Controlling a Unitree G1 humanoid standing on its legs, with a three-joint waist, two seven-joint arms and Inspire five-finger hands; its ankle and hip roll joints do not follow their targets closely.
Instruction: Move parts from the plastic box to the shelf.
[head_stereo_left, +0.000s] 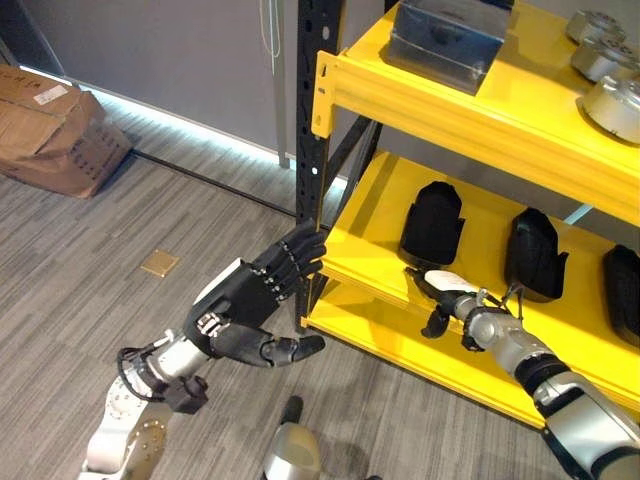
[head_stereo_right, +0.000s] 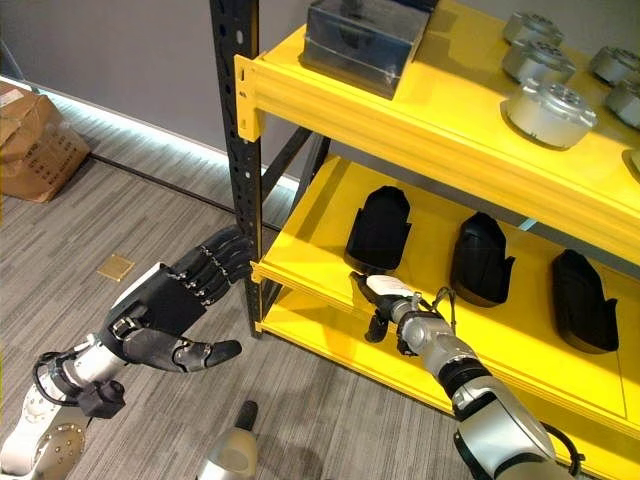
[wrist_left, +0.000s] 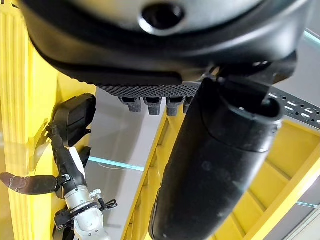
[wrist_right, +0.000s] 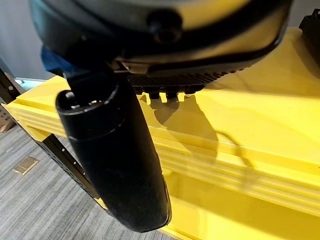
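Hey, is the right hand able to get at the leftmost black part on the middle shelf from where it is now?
Probably yes. The right hand hangs empty at the middle shelf's front edge, with the leftmost black part just behind it and nothing standing between them.

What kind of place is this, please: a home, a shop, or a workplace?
Probably a workshop or storeroom. A yellow metal shelf holds round metal parts and black moulded parts, and a cardboard box sits on the grey floor.
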